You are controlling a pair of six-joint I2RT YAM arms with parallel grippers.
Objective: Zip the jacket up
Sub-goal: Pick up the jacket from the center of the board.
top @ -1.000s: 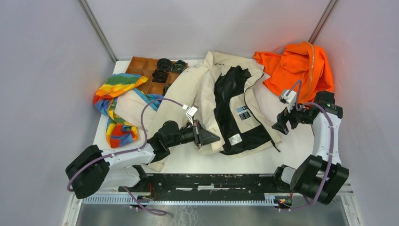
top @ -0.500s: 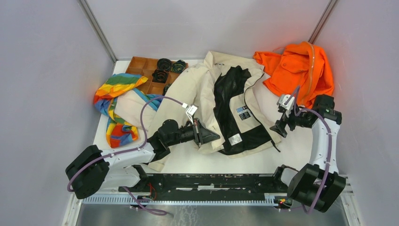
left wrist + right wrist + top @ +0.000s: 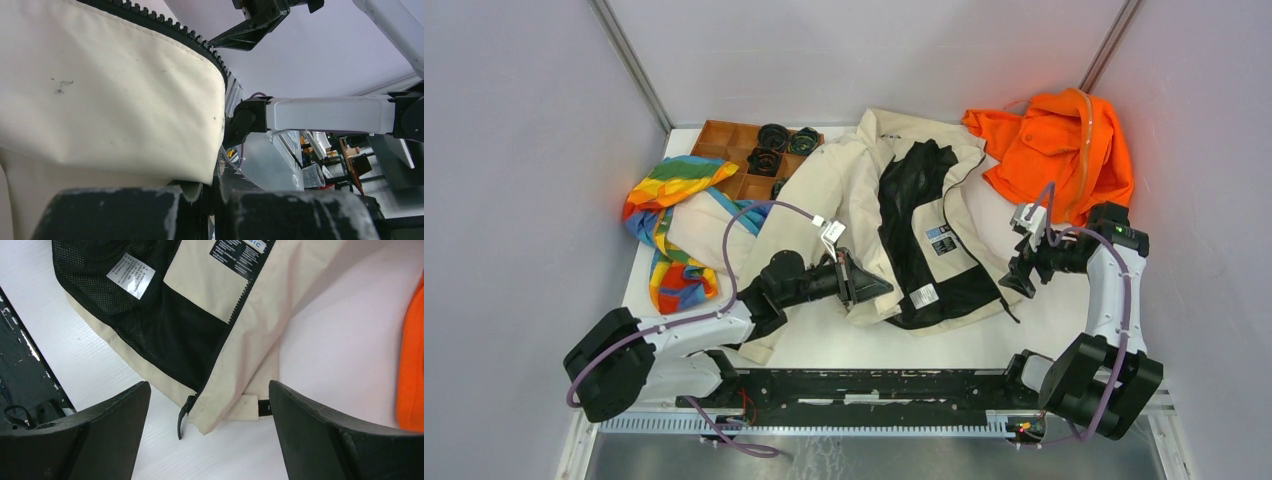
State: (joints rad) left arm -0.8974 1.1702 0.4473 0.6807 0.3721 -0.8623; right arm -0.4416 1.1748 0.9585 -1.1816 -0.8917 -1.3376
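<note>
Nearest to me, the left gripper [image 3: 865,286] is clamped shut on the near corner of the jacket's [image 3: 852,190] left front panel. It holds that corner well off the table [image 3: 1049,325], much as it did a second ago. From its wrist view the zipper teeth [image 3: 167,26] run free along the raised edge, mated to nothing.

The real change is on the right. Over the last second the right gripper [image 3: 1021,274] has drifted slightly nearer and lower, and its jaws have spread wide with nothing between them. It now hangs over the near right corner of the jacket. The dark zipper end [image 3: 183,418] sticks out there from the hem, just beside the black lining, and the table lies bare below it.

The jacket lies open across the middle of the table, lining and labels up, its collar toward the far wall. I'd judge the right arm is lining up to take that second corner so the two zipper ends can be brought together. The zipping proper has not begun.

Farther off, an orange garment [image 3: 1054,145] lies at the far right, and a rainbow cloth [image 3: 669,185] and a brown tray [image 3: 720,140] at the far left, all untouched.
</note>
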